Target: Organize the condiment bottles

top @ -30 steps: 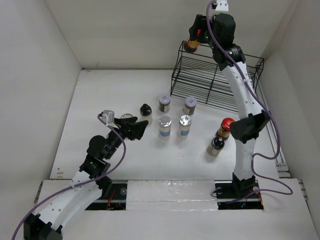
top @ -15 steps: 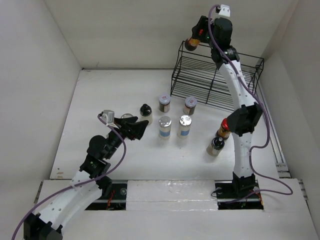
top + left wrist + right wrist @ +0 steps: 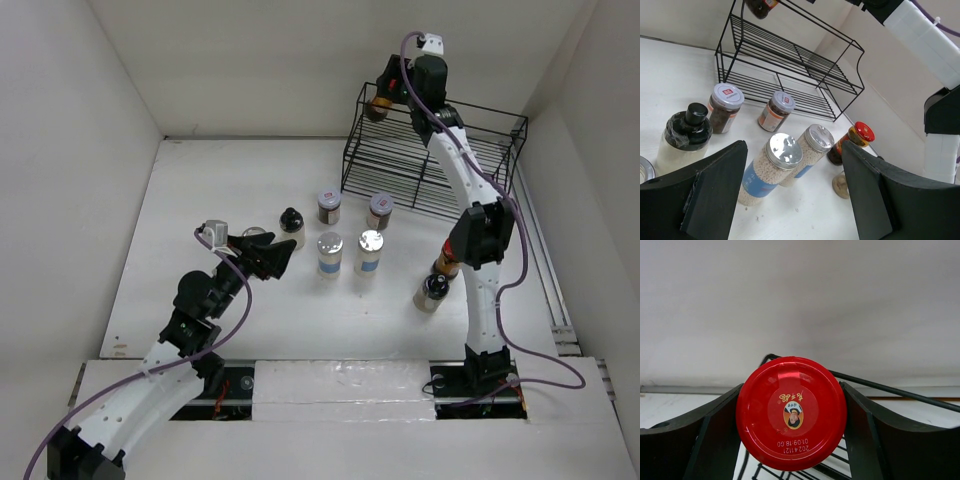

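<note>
A white table [image 3: 200,190] is lying between plain white walls, with a black wire rack [image 3: 405,165] standing at its far right. The right gripper [image 3: 388,86], reaching far out, is clamping a red-capped jar [image 3: 791,412] at the rack's top far-left corner. The left gripper [image 3: 270,257] is hovering at the near left, gaping wide and holding nothing. Mid-table, two silver-lidded bottles [image 3: 330,253] [image 3: 369,251], two dark spice jars [image 3: 329,207] [image 3: 380,211] and a black-capped cream bottle [image 3: 291,227] are standing grouped. A red-capped bottle [image 3: 446,264] and a dark-capped bottle [image 3: 432,291] are standing to their right.
</note>
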You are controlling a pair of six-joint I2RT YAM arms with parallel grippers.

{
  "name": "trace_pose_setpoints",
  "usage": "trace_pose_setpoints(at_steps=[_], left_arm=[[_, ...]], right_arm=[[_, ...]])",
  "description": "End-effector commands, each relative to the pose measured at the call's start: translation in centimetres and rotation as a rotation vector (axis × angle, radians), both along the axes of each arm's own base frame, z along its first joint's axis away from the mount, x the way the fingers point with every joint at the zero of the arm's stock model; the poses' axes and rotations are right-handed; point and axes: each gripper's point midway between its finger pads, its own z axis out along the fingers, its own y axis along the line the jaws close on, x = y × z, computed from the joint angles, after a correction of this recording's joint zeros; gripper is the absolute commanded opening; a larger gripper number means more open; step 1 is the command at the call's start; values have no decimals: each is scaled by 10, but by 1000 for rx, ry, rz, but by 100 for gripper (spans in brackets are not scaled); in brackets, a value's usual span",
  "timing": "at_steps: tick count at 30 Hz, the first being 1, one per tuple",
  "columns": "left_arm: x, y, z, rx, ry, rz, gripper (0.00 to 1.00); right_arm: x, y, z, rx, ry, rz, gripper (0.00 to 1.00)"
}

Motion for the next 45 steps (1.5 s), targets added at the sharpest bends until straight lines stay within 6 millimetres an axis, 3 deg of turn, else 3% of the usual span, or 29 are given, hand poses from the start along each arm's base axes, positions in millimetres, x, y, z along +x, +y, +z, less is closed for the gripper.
trace_pose_setpoints(at_steps=[1,11,15,18,24,34,38,40,42,44,45], left_arm=[[-3,0,19,-33,-60,-3,72],[-5,0,22,-37,-70,-12,72],[-7,1,25,-50,-72,-14,72],[-8,1,27,-54,-80,-14,72],[-8,1,27,-54,-80,-14,72],[-8,5,25,-53,-71,4,72],[-11,7,30,-63,-88,4,72],[-12,8,33,-68,-95,4,72],[-14,9,35,-73,-103,4,72],[-14,9,33,-68,-95,4,72],[-14,9,33,-68,-95,4,72]], right_arm=[[-12,17,82,52,-234,32,30],[-15,20,71,-24,-197,-13,57],[-17,21,73,-34,-197,-2,57],[-15,22,60,-43,-168,-1,58],[-15,30,54,-45,-160,18,63],[-6,45,15,-55,-97,28,69],[-11,54,24,-49,-115,20,70],[-11,54,24,-49,-115,20,76],[-17,52,42,-39,-143,18,83],[-16,50,42,-39,-143,9,91],[-21,49,61,-26,-177,8,94]])
